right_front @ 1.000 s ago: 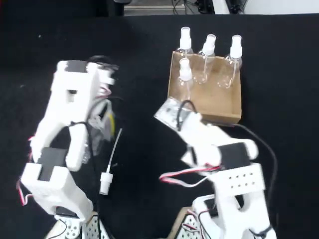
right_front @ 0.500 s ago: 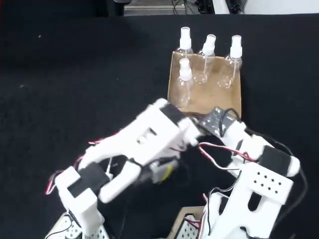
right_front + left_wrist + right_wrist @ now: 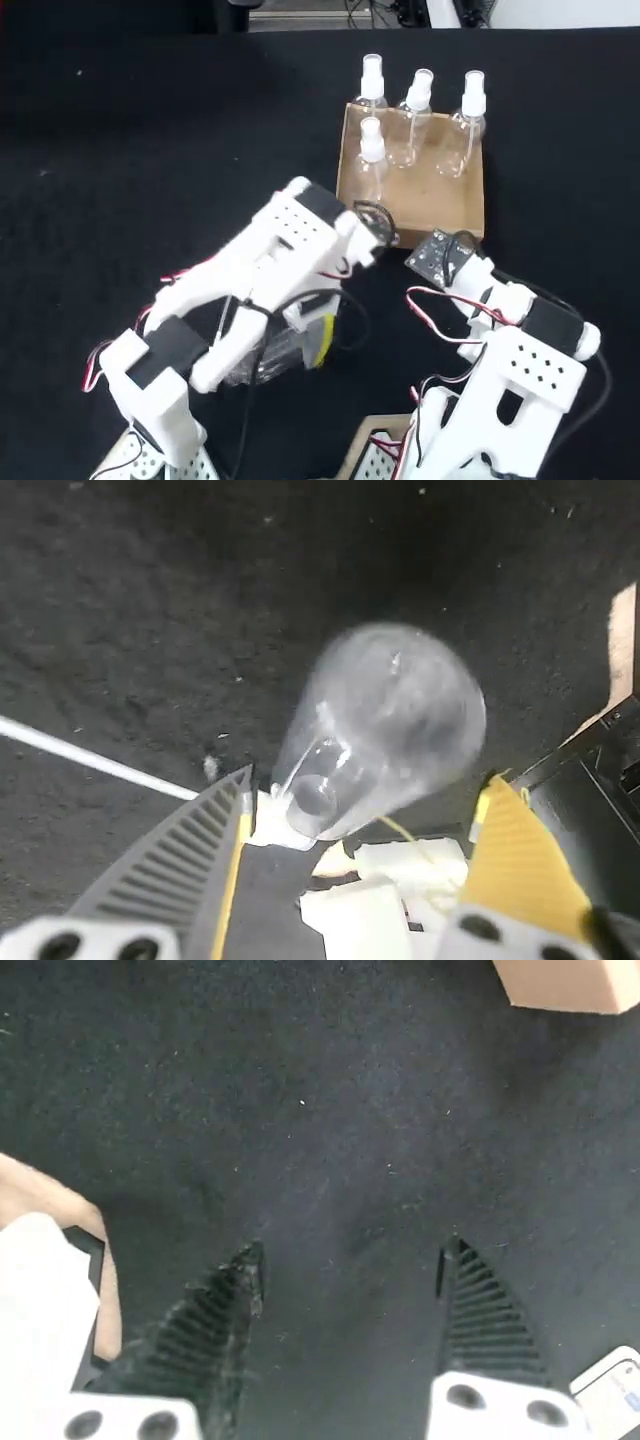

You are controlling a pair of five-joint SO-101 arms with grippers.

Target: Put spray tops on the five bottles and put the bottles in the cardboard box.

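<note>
My left claw [image 3: 367, 778] is letting go of a clear plastic bottle [image 3: 385, 715]. The bottle's neck points back toward my wrist and its base points outward, tilted above the black cloth table [image 3: 120, 150]. It is under my left arm, near the closer left corner of the brown cardboard box [image 3: 450, 205] but apart from it. Four clear bottles with white spray tops [image 3: 417, 120] stand upright inside that box. My right claw [image 3: 350, 1260] is partly open with only cloth between its fingers, just in front of the box.
</note>
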